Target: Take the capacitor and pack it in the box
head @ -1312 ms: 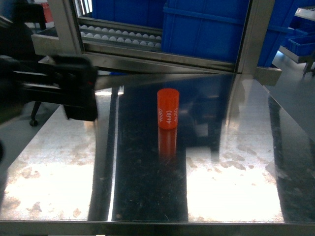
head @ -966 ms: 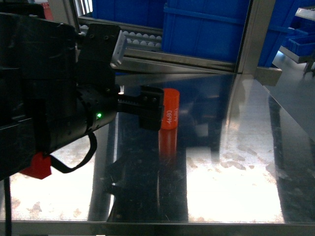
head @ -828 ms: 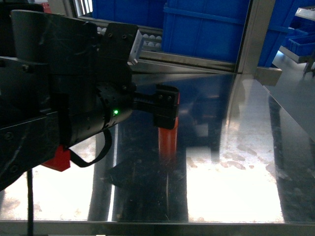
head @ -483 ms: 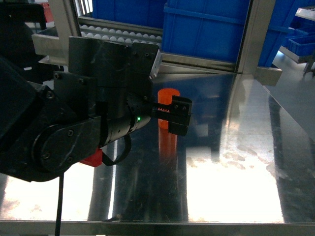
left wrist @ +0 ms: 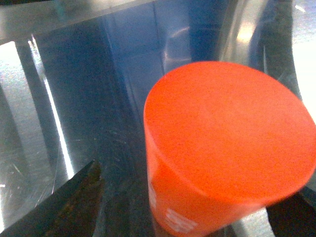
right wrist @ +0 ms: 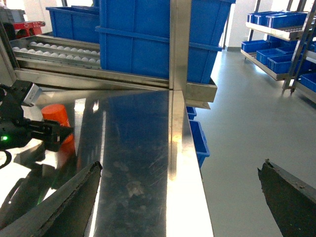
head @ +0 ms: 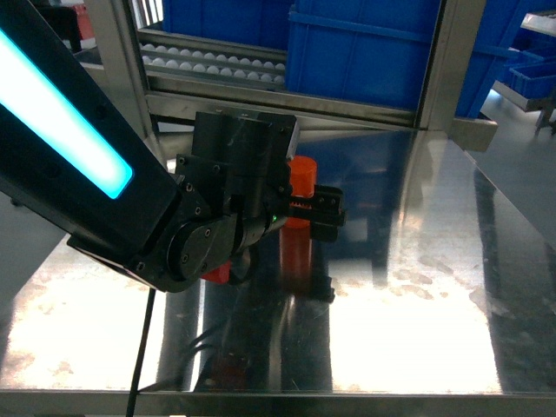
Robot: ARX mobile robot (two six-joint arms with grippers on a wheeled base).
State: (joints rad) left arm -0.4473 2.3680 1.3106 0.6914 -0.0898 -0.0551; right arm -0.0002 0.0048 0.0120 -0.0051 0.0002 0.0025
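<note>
The capacitor (head: 301,172) is a bright orange cylinder with white print, standing upright on the steel table (head: 417,295). My left gripper (head: 310,206) reaches in from the left and is open, one finger on each side of the capacitor. The right half of the left wrist view is mostly filled by the capacitor (left wrist: 227,143), with a gap between it and the left finger (left wrist: 64,207). My right gripper (right wrist: 177,197) hangs open over the table's right edge, holding nothing. From there the capacitor (right wrist: 55,114) shows far left. The box is out of view.
Big blue bins (head: 365,52) and a roller track (head: 217,62) stand behind a steel frame post (head: 445,61) at the table's back. The table's right edge (right wrist: 192,177) drops to a grey floor, with small blue bins (right wrist: 197,138) below.
The left arm has swung in from the left and forward. Its gripper has gone from the far left of the table to straddling the capacitor, which has stayed in place.
</note>
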